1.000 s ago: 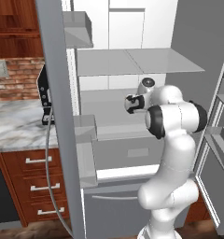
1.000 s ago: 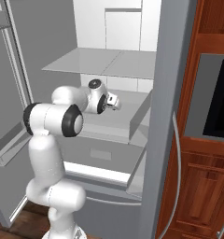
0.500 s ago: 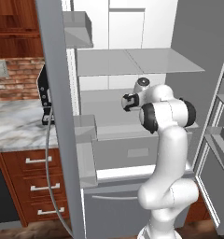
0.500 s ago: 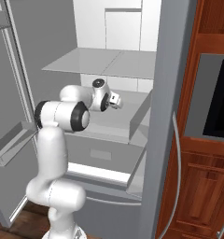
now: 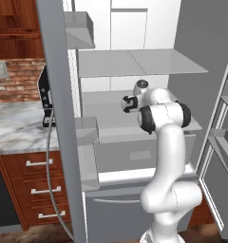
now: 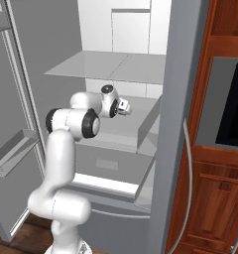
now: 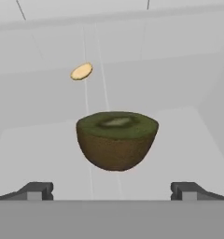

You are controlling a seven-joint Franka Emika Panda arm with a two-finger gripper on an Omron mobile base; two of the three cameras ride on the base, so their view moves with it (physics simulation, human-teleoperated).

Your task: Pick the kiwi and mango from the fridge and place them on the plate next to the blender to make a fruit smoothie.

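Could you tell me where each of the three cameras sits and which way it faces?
Left base view: behind the arm on its left, looking forward into the open fridge; arm rises lower right.
Right base view: behind on its right, looking at the same fridge shelves; arm rises lower left.
Hand view: on the hand, looking along the open gripper at the halved kiwi.
Both base views share the fridge interior and arm.

Small yellow-orange thing (image 7: 81, 71) far back, too small to identify; tool (image 7: 112, 191) fingers cut off below.
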